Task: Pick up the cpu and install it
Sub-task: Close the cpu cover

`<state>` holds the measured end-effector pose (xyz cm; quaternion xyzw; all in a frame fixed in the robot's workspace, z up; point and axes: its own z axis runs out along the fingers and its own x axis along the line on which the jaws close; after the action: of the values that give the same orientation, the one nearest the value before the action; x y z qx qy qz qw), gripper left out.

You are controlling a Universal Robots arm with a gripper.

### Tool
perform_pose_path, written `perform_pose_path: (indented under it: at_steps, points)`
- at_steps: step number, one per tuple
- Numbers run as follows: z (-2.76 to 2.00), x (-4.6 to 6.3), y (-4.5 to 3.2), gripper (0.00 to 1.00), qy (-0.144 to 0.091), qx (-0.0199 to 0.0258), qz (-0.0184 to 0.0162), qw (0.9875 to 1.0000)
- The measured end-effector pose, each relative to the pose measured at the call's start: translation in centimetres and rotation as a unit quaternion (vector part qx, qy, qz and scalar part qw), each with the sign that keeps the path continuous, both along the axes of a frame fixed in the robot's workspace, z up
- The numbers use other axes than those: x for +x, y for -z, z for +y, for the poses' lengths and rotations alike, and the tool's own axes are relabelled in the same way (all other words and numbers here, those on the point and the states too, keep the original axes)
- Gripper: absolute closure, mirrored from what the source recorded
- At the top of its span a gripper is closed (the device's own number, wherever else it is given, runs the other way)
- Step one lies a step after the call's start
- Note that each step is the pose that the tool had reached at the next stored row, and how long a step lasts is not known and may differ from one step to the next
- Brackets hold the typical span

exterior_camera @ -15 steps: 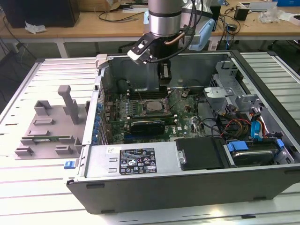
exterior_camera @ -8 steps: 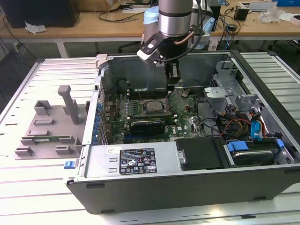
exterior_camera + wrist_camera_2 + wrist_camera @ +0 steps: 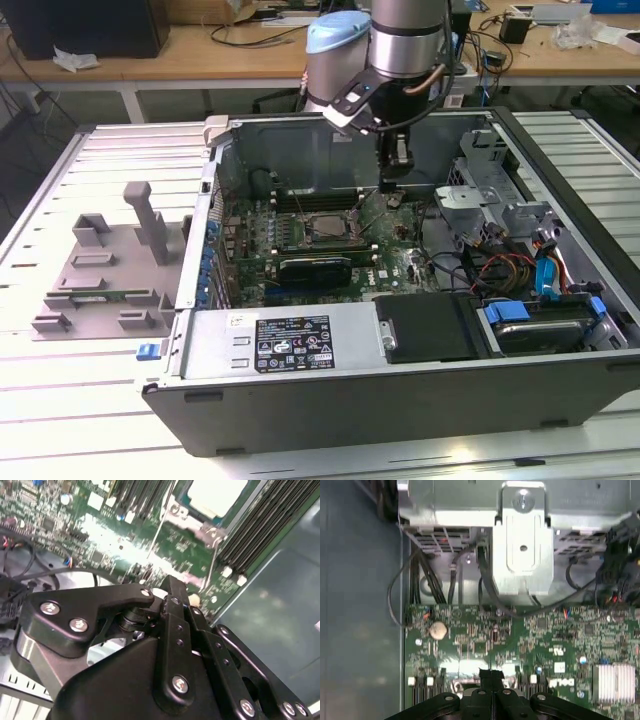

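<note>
Claw (image 3: 391,181) is hanging with its fingers pressed together just over the green motherboard (image 3: 520,640), inside the open computer case (image 3: 400,405). Silver cpu (image 3: 325,228) is lying in its socket mid-board, near the claw. A printed label (image 3: 292,343) is sitting on the power supply (image 3: 210,345).

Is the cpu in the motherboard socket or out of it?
In, it seems: in the second wrist view the cpu lies as a pale shiny square inside the socket's metal frame. The shut gripper holds nothing.

Black gripper (image 3: 492,675), green motherboard (image 3: 520,640), grey tray blocks (image 3: 100,270), blue drive tabs (image 3: 508,310).
</note>
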<state>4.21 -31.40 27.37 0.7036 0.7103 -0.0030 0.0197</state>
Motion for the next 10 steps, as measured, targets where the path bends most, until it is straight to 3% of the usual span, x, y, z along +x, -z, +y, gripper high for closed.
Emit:
perform_pose_path:
  at_steps: [4,10]
  points:
    - [0.0,1.1,0.09,0.89,0.0,0.0,0.0,1.0]
    - [0.0,1.5,1.82,0.89,0.0,-0.0001,0.0009,1.0]
